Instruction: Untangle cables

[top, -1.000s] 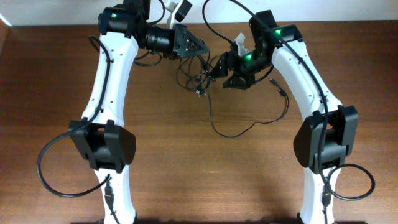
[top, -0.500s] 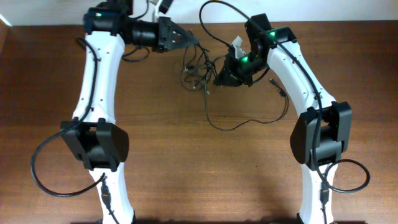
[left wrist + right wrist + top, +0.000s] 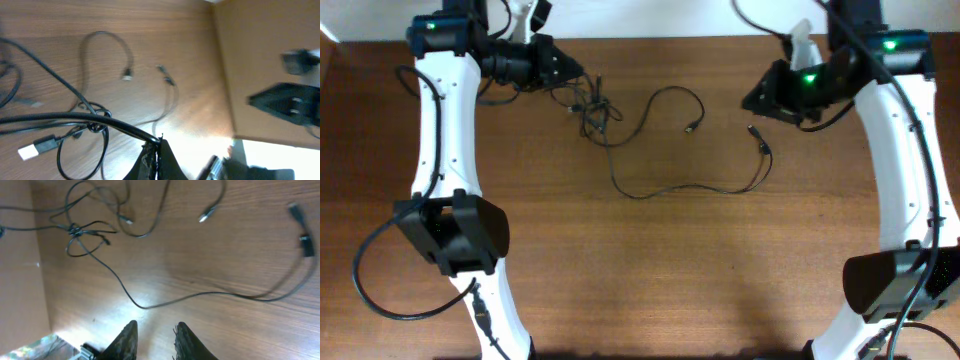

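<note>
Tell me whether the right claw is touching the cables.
Apart. The right wrist view shows the right claw open over bare table, with the cables lying beyond its tips without reaching them.

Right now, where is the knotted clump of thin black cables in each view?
Overhead: knotted clump of thin black cables, upper left.
Left wrist: lower left.
Right wrist: upper left.
Shared landmark: small silver-tipped plug, lying right of the clump in every view.

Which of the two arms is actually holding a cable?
The left gripper: its jaws are shut on a black cable. The right gripper has its jaws open, holding nothing.
</note>
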Robot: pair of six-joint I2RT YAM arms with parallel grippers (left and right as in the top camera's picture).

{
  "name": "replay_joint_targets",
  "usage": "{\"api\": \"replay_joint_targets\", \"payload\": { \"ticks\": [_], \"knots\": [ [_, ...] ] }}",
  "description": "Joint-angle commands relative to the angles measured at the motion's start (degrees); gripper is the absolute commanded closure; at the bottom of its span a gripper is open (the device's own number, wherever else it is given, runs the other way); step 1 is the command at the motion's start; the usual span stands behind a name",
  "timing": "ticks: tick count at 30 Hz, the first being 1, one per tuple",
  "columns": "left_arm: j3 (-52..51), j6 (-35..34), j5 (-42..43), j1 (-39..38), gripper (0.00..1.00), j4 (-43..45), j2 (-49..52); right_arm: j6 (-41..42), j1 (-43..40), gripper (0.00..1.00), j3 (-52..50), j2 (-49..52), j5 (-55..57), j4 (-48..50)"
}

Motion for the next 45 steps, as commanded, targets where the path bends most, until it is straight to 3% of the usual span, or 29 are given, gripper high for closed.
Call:
{"api": "replay_joint_targets", "payload": {
  "ticks": [1, 10, 22, 32, 37, 40, 41, 43, 44, 45],
  "knots": [
    [1.0, 4.1, 16.3, -2.4, 1.0, -0.1, -2.0, -0.8, 5.8, 0.5, 0.0, -0.2, -0.6, 2.5],
    [1.0, 4.0, 26.2, -8.8, 1.0, 0.2, -2.0, 8.5, 15.7, 0.47, -0.1, 2.3, 5.6, 12.2],
    [1.0, 4.0, 26.8, -9.2, 1.0, 0.2, -2.0, 10.1, 18.0, 0.58, -0.1, 6.9, 5.9, 14.5],
    [1.0, 3.5, 27.0, -9.0, 1.0, 0.6, -2.0, 20.3, 18.3, 0.63, -0.1, 7.0, -3.3, 18.5],
    [1.0, -0.2, 29.9, -9.0, 1.0, 3.9, -2.0, 20.9, 18.4, 0.96, -0.1, 7.0, -2.8, 19.1],
    [1.0, -0.1, 29.9, -9.0, 1.0, 3.9, -2.0, 19.4, 18.4, 0.96, -0.1, 7.0, -1.5, 19.7],
    [1.0, -0.1, 28.1, -9.0, 0.98, 4.0, -2.0, 18.5, 18.3, 0.96, -0.1, 7.0, -1.5, 20.6],
    [1.0, -0.1, 16.5, -9.0, 0.71, 3.6, -2.0, 17.0, 17.7, 0.96, -0.1, 7.0, -1.4, 21.0],
    [1.0, -0.1, 4.1, -9.1, 0.74, 1.5, -2.0, 16.1, 16.8, 0.96, -0.1, 7.0, -1.3, 19.9],
    [0.4, -0.1, -7.5, -9.4, 0.85, -1.8, -1.8, 14.9, 15.0, 0.96, -0.1, 6.9, -1.3, 16.9]
  ]
}}
